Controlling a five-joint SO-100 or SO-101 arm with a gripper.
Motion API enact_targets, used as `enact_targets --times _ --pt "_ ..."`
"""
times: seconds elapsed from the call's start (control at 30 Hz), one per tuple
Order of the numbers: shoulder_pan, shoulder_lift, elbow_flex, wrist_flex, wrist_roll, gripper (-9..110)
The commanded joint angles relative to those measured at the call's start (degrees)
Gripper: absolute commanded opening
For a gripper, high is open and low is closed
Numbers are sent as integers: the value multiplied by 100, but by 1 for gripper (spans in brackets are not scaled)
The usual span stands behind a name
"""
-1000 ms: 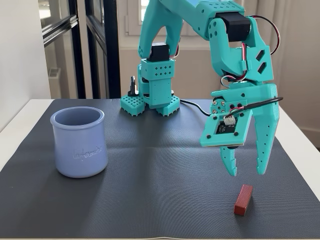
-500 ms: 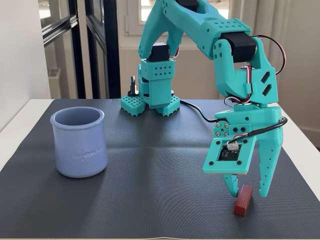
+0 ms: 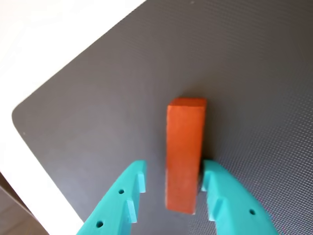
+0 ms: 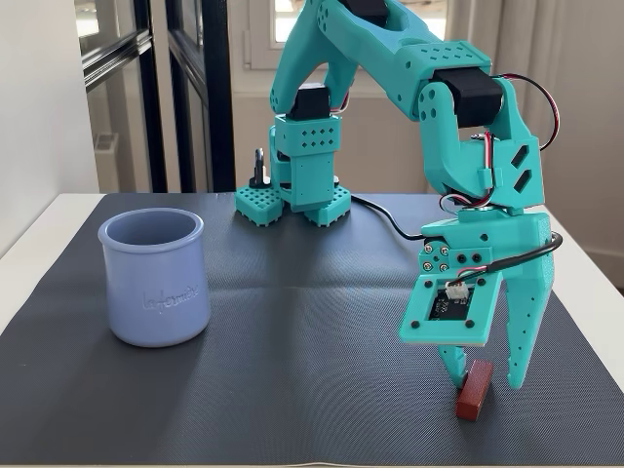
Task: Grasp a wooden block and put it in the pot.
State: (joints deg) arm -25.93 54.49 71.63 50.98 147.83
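Your pincer (image 3: 173, 188) stands wide around the block (image 3: 185, 154), not yet closed, so you must grasp it, lift it and carry it to the pot (image 4: 153, 278).

Daylight from the far windows (image 4: 283, 34) floods my scene, blown out white. My wrist view is soft; the surface (image 3: 98, 122) edge glares at left. Shadows stay faint.

Gripper (image 3: 173, 183): wrist view's bottom edge cuts off both teal fingers; only their tips show.
Wooden block (image 4: 475, 389): in the fixed view its far end shows beside a fingertip.
Pot (image 4: 153, 278): script too faint to read.
Arm (image 4: 390, 58): top cropped.
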Motion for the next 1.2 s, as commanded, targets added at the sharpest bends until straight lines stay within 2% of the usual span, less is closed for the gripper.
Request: enact_targets --times 0.0,0.23,0.57,1.17 --pt "-70 9 105 9 -35 5" --pt "-44 9 141 9 -483 0" --pt "360 466 176 18 -1301 0" --pt "2021 3050 1688 18 -4104 0"
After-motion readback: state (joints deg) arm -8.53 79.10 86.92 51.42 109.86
